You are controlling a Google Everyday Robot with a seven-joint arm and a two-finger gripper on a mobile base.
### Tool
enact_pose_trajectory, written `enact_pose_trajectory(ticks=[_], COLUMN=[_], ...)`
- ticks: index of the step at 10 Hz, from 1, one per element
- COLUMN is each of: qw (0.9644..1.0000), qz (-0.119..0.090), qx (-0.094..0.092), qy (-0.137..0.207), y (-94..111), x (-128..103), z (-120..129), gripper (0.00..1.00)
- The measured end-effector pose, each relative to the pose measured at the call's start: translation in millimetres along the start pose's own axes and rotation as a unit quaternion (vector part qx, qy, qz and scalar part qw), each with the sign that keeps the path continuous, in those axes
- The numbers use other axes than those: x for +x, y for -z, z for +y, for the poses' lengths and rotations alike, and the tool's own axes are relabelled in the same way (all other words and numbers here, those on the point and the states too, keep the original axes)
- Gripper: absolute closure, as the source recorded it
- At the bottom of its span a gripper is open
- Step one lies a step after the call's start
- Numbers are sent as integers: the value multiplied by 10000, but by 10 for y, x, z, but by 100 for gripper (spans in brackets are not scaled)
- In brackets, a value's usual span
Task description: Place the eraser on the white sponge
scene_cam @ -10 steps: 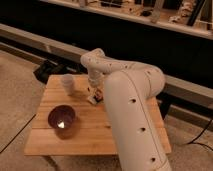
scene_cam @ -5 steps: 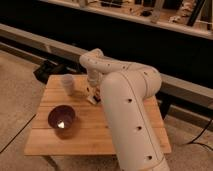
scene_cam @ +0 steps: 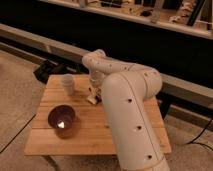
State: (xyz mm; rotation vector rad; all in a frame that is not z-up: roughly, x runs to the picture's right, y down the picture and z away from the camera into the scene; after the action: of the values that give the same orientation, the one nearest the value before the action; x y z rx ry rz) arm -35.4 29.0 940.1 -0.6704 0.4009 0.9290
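My gripper (scene_cam: 94, 93) points down at the back middle of the wooden table (scene_cam: 95, 135), at the end of the white arm (scene_cam: 127, 110) that fills the right half of the view. Right beneath it lies the white sponge (scene_cam: 91, 100), a small cream block. A small dark bit that looks like the eraser (scene_cam: 93, 96) sits on top of the sponge, against the gripper's tip. Whether the gripper still touches the eraser I cannot tell, since the arm hides part of that spot.
A translucent white cup (scene_cam: 68, 83) stands on the table left of the gripper. A dark round bowl (scene_cam: 62, 120) sits nearer the front left. A black object (scene_cam: 46, 70) lies on the floor behind the table's left corner, and a long dark counter runs behind.
The arm and gripper stay over the same spot above the sponge. No object on the table has visibly moved.
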Motion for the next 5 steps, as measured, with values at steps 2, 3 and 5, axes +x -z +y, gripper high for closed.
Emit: enact_pose_trajectory(ticks=[2, 3, 5], qw=[10000, 10000, 9999], qz=[-9, -21, -73], qx=[-36, -52, -85], qy=[-20, -26, -42], y=[0, 7, 46], x=[-6, -18, -60], z=[7, 15, 29], gripper=[28, 22, 20])
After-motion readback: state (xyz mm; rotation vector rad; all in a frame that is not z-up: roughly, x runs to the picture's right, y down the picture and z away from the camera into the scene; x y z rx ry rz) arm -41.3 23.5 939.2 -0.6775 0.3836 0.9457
